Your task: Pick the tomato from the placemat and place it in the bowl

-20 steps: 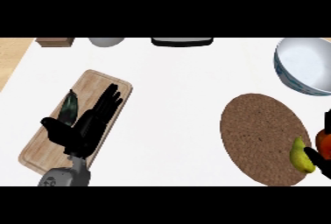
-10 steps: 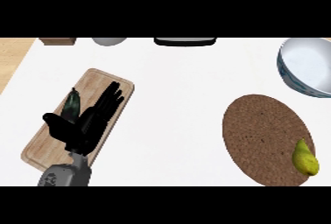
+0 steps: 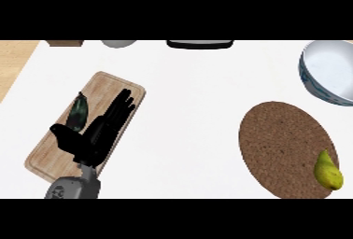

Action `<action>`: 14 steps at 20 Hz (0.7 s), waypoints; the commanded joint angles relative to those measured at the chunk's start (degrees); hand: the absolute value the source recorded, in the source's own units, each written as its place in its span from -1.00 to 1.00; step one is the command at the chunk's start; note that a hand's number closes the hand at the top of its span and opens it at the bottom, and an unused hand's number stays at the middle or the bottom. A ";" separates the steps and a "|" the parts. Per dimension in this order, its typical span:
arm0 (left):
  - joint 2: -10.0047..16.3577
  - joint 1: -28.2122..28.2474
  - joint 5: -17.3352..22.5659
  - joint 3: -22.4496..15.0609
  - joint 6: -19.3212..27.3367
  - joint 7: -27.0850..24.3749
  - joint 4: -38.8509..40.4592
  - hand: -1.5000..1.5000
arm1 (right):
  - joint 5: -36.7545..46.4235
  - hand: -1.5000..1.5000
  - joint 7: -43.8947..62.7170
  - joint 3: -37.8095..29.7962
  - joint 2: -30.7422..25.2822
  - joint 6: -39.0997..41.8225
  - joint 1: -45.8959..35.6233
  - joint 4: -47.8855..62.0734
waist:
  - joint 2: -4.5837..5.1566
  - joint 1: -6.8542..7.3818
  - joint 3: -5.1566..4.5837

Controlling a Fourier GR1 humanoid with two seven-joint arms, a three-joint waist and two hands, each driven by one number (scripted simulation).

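A round brown placemat (image 3: 283, 140) lies at the right of the white counter, with a yellow-green pear (image 3: 328, 170) on its lower right part. No tomato shows in the head view. The pale blue bowl (image 3: 331, 70) stands above the mat at the right edge, partly cut off, and nothing shows inside it. My left hand (image 3: 96, 135) rests open at the left, fingers straight, over a wooden cutting board (image 3: 121, 84). My right hand is out of view.
A dark green vegetable (image 3: 76, 109) lies on the cutting board beside my left hand's fingers. Along the far edge sit a wooden item (image 3: 66, 43), a grey item (image 3: 118, 43) and a black item (image 3: 200, 44).
A second ago my right hand and something red showed at the right edge beside the pear; both have left the view. The left hand has barely shifted.
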 commanded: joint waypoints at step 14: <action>0.22 -0.19 0.04 -1.42 -1.94 0.87 -1.57 0.00 | 17.82 1.00 -14.77 5.90 -4.54 -30.16 -21.18 55.30 | 1.23 3.65 0.15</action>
